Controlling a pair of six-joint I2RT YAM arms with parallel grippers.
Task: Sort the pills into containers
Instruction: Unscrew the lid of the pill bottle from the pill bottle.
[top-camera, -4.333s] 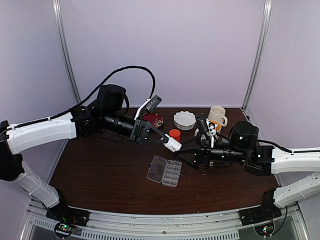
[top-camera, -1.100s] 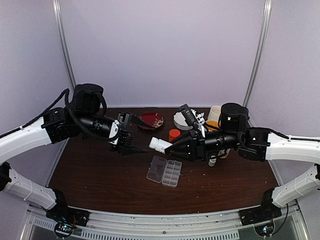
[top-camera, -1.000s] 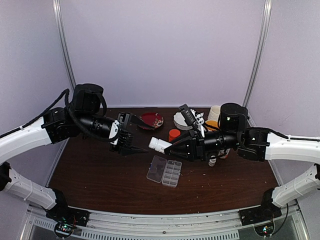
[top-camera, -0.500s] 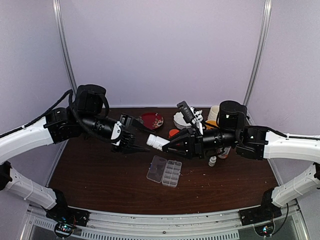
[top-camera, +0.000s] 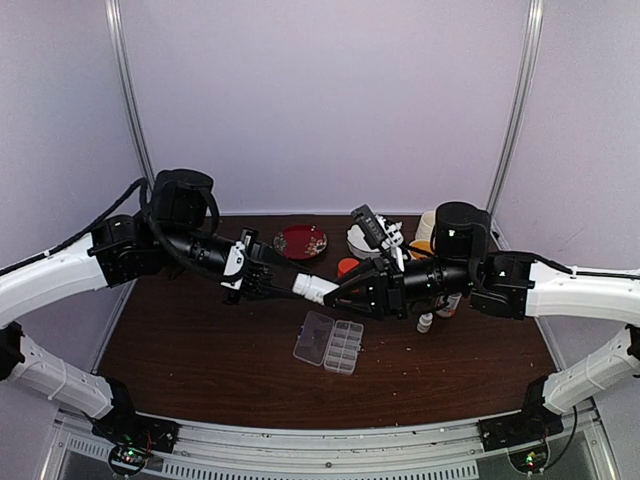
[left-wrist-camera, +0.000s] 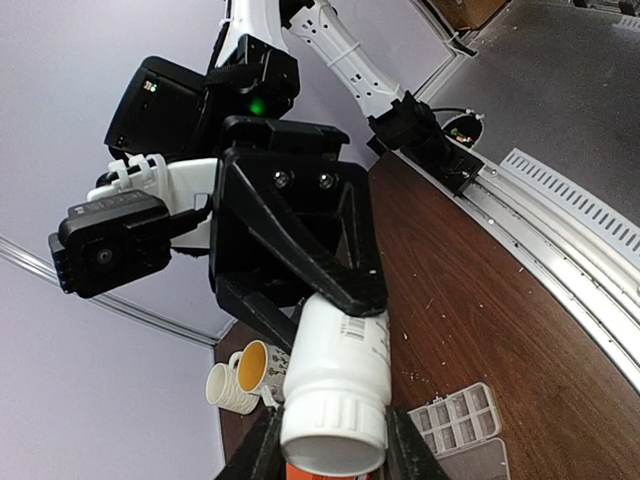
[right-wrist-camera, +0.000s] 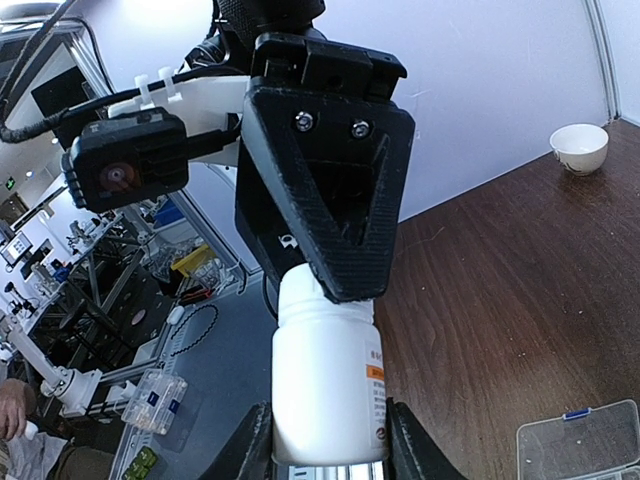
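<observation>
You had no pills in the pill organizer (top-camera: 330, 343) that these views could confirm. It lay flat on the table (top-camera: 200, 340) with its lid swung open, near the front and between the two arms. Its cells were too small to read from above, and nothing showed in them in the wrist views. The pills themselves could not be seen. I judge they were inside the white bottle (top-camera: 312, 288), which hung in the air just behind the organizer and above it, lying roughly level between your two tools.

Your right gripper (top-camera: 338, 292) was clamped on the bottle's body, jaws only partly apart because the bottle filled them. Your left gripper (top-camera: 288, 285) met it from the other end. In the left wrist view its fingers (left-wrist-camera: 405, 455) lay against both sides of the ribbed cap (left-wrist-camera: 335, 440), closed down to about the cap's width. How firmly they gripped could not be told.

Farther back stood things not in play: a red plate (top-camera: 302, 241), a white bowl (top-camera: 368, 240), an orange bottle (top-camera: 347, 266), a mug (top-camera: 432, 226) and a small white bottle (top-camera: 425, 322) under the right arm.

By my reading you were very early in the task, at the stage of opening the bottle. The cap was on, so taking it off, tipping the pills out and spreading them among the cells were all left to do.
</observation>
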